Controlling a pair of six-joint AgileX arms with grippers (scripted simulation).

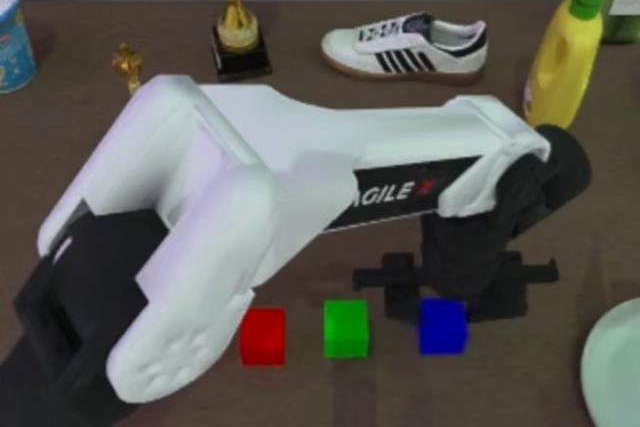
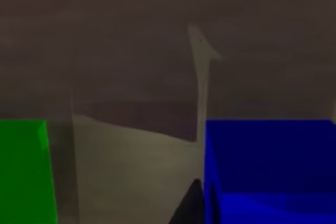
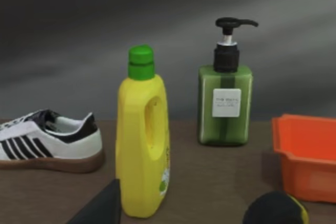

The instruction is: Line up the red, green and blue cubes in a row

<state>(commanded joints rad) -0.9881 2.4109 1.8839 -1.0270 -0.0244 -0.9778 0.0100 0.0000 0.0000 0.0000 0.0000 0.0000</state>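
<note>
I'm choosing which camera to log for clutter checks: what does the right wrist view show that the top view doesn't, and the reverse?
Only the right wrist view shows the orange bin and the green pump bottle's pump head. Only the top view shows the red cube, green cube, blue cube, the trophy and the left arm reaching over them. Both show the yellow bottle and the shoe.

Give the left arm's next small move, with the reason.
Probably lift the left gripper straight up and away. The red cube, green cube and blue cube already sit in a row, and the gripper is right at the blue one, so a sideways exit could knock it.
</note>
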